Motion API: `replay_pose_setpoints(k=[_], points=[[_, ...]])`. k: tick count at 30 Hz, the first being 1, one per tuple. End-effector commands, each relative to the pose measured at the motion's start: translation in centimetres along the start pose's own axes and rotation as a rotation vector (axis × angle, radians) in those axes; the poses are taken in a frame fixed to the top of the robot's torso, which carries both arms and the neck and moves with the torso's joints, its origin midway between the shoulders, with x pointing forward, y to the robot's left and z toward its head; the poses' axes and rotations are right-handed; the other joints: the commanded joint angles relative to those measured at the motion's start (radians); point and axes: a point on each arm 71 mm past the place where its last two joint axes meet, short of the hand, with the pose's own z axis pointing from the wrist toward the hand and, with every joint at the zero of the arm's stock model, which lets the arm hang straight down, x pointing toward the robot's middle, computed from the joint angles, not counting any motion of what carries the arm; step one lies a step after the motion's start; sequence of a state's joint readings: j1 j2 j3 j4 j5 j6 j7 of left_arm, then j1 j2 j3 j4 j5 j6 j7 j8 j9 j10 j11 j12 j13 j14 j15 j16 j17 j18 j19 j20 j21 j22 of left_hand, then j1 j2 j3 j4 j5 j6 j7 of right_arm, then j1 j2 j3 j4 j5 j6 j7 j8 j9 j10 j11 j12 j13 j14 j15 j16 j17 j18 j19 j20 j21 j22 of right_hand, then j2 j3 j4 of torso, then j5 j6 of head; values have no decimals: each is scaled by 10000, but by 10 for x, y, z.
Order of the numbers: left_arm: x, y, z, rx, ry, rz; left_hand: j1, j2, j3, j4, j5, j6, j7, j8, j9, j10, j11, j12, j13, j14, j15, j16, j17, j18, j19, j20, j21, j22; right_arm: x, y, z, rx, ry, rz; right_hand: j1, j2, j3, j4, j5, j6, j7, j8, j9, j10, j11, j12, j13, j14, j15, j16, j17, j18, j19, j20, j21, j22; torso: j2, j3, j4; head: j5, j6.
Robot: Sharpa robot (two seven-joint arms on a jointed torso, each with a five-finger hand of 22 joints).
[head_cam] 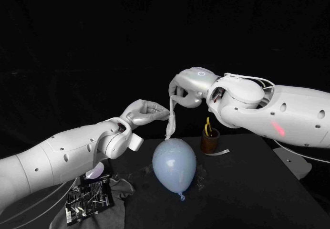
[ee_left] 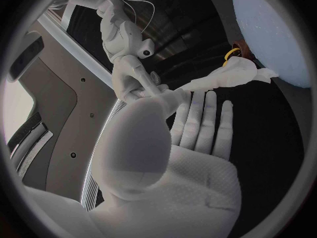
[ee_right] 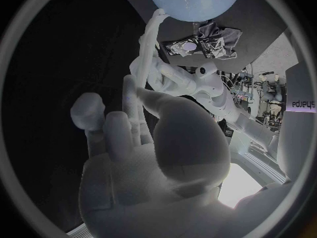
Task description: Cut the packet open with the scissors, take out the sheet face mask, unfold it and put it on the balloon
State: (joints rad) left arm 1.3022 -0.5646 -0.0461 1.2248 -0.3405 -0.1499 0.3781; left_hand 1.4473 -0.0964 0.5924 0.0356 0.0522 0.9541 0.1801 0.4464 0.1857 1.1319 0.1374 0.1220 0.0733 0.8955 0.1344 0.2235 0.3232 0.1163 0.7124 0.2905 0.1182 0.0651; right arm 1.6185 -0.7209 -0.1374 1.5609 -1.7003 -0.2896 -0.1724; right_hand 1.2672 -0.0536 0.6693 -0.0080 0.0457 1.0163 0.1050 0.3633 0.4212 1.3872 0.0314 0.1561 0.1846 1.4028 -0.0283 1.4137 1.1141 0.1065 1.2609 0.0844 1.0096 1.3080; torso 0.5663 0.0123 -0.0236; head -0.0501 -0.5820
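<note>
The white sheet mask (head_cam: pixel 171 117) hangs as a crumpled strip, and its lower end touches the top of the pale blue balloon (head_cam: pixel 174 164) lying on the black table (head_cam: pixel 254 195). My right hand (head_cam: pixel 187 90) grips the mask's top end above the balloon. My left hand (head_cam: pixel 146 113) reaches in from the side and pinches the mask partway down. The left wrist view has the left hand (ee_left: pixel 192 153), mask (ee_left: pixel 227 76), balloon (ee_left: pixel 277 31) and right hand (ee_left: pixel 126 37). In the right wrist view the right hand (ee_right: pixel 152 143) holds the mask (ee_right: pixel 152 31) over the balloon (ee_right: pixel 192 0).
The scissors with yellow handles (head_cam: pixel 208 125) stand in a brown cup (head_cam: pixel 210 139) behind the balloon, with a cut-off strip (head_cam: pixel 220 152) beside it. The opened dark packet (head_cam: pixel 89 195) lies at the table's front left on a grey cloth (head_cam: pixel 124 187).
</note>
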Motion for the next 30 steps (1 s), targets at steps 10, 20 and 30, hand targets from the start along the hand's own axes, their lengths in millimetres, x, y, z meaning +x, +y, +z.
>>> replay_pose_setpoints(k=[10, 20, 30], points=[[-2, -1, 2, -188, -538, -374, -81, -223, 152, -117, -40, 182, -1, 335, 315, 204, -15, -9, -27, 71, -45, 61, -34, 242, 188, 9, -13, 16, -1, 3, 3, -65, -136, -178, 11, 66, 40, 24, 29, 71, -28, 103, 692, 104, -4, 67, 20, 75, -22, 36, 18, 86, 74, -26, 15, 817, -3, 9, -8, -7, 30], [-3, 0, 4, -426, -864, -180, -988, -1354, -726, 329, -38, -1152, 429, -591, 41, -377, 340, -317, -59, 15, 116, 108, -15, 243, 281, 9, -71, 11, -2, 6, 3, -141, -188, -147, 11, 66, 40, 24, 29, 71, -28, 103, 692, 104, -4, 67, 20, 75, -22, 36, 18, 86, 74, -26, 15, 817, -9, 10, -3, -22, 54], [3, -1, 5, -372, -527, 63, -914, -1422, -1110, 438, -38, -761, 299, -479, 127, -449, 281, -251, -21, -12, 94, 161, 10, 172, -140, 16, -232, -34, -1, 7, 5, -152, -177, -149, 7, 60, 47, 29, 30, 74, -32, 107, 694, 109, -7, 67, 23, 84, -25, 40, 34, 83, 84, -29, 26, 820, 0, 7, -2, -25, 57]])
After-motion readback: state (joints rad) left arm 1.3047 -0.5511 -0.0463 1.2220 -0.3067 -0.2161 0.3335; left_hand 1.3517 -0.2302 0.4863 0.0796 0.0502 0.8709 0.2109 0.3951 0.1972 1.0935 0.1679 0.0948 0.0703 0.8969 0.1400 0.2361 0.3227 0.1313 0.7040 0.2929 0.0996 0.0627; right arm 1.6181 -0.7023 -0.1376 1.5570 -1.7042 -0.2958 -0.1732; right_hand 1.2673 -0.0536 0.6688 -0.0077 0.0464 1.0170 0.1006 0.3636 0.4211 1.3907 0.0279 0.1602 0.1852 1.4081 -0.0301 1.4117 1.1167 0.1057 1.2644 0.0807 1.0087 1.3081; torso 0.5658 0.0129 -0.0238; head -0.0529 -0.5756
